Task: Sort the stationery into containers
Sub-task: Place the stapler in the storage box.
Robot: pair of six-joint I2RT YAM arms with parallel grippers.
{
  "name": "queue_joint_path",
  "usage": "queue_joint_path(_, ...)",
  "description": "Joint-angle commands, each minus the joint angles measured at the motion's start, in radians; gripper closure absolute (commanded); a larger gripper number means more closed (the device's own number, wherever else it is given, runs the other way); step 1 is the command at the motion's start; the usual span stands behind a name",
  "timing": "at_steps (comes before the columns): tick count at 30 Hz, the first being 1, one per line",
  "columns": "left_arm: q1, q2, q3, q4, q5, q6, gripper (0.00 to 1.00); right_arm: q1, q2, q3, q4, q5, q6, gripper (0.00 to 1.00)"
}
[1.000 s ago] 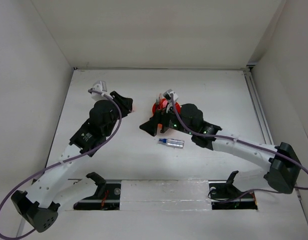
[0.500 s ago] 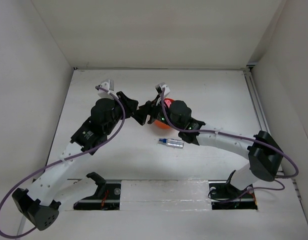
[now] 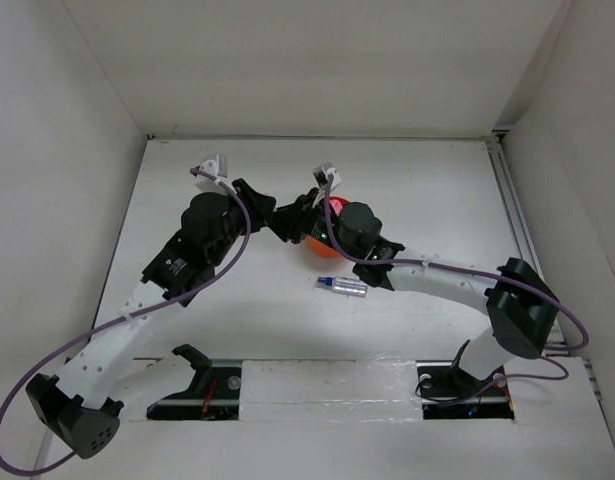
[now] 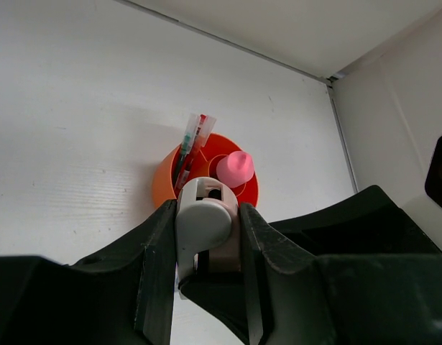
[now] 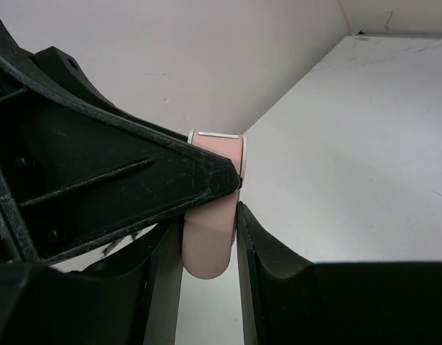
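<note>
The left end effector (image 4: pixel 206 210) clamps the stapler (image 4: pixel 203 228) between its two dark fingers, the pale grey-white end of the stapler poking up past the fingertips in the left wrist view. The right end effector (image 5: pixel 208 228) meets it head-on and grips the same stapler. Its fingers sit snug against both sides of the pink body, while a finger of the left end effector crosses in from the left and overlaps the top of the stapler.

Seen from above, the two end effectors come together tip to tip above the table (image 3: pixel 437 190), with the stapler hidden between them. They are just left of the orange organizer (image 4: pixel 163 185).

The organizer stands upright on the table, right behind the stapler in the left wrist view. The red and green pens (image 4: pixel 190 140) lean out of a compartment on its left side, their clear ends rising above the rim. The pink tube (image 4: pixel 235 169) stands in the middle well.

A silver tube (image 3: pixel 344 287) with a blue cap lies flat on the table near the organizer, on the side towards the arm bases. It is close to the right forearm and apart from both end effectors.
</note>
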Motion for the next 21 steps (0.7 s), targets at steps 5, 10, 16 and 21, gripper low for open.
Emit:
queue_joint_path(5, -0.01, 0.004, 0.069, 0.005, 0.085, -0.013, 0.87, 0.017, -0.023, -0.032, 0.181, 0.026, 0.039, 1.0)
queue_joint_path(10, -0.01, 0.004, 0.103, -0.027, 0.064, -0.013, 0.34, 0.017, -0.064, -0.041, 0.112, -0.006, -0.012, 1.0)
queue_joint_path(16, -0.01, -0.015, 0.145, -0.075, 0.01, -0.004, 0.01, 0.017, -0.15, -0.125, 0.032, 0.003, -0.07, 1.0)
queue_joint_path(21, -0.01, -0.024, 0.204, -0.22, -0.161, -0.004, 0.01, 0.017, -0.293, -0.196, -0.177, 0.151, -0.128, 1.0)
